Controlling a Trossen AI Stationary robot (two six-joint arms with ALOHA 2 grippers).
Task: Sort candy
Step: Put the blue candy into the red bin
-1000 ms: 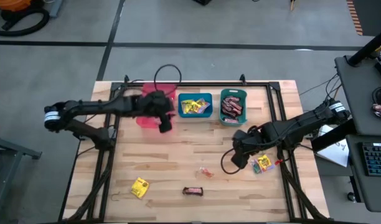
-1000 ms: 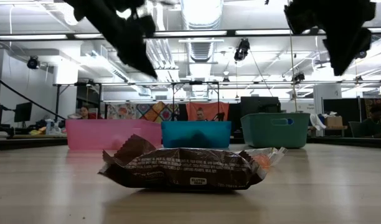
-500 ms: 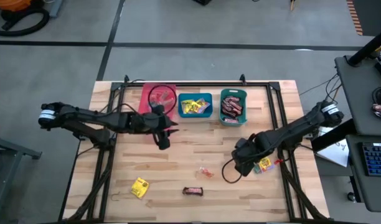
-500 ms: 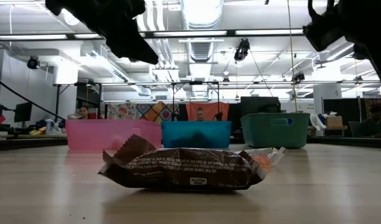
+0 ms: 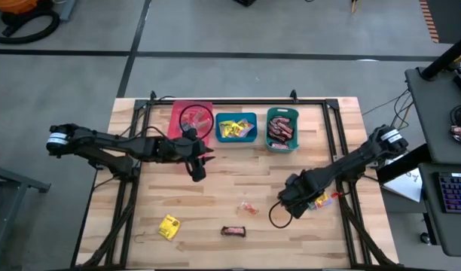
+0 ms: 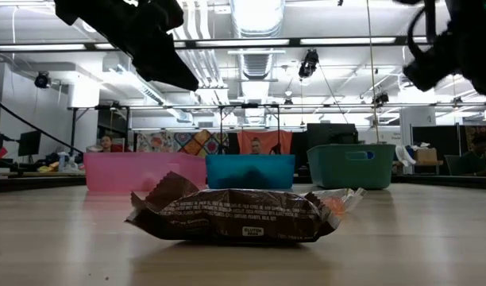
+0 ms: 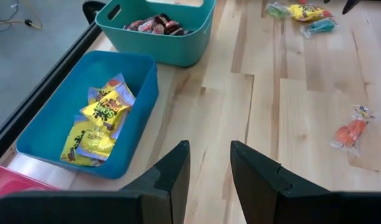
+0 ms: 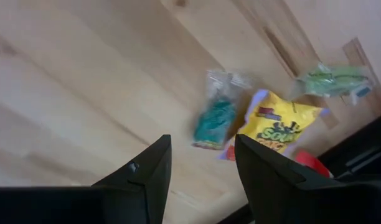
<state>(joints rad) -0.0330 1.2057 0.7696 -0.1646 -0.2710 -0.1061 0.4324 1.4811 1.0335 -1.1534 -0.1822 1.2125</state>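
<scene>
Low view, level across the wooden table point(image 6: 68, 246). A dark brown candy bar point(image 6: 237, 214) in a crinkled wrapper lies flat in the foreground, at centre. A clear-wrapped piece with orange inside point(image 6: 338, 202) shows just behind the bar's right end. Far back, three bins stand in a row: pink bin point(image 6: 144, 171), blue bin point(image 6: 250, 170), teal bin point(image 6: 356, 165). Two dark arm parts hang above, one at upper left point(image 6: 136, 36), one at upper right point(image 6: 453, 48); claw fingers not discernible. Ceiling lights and room clutter behind.
</scene>
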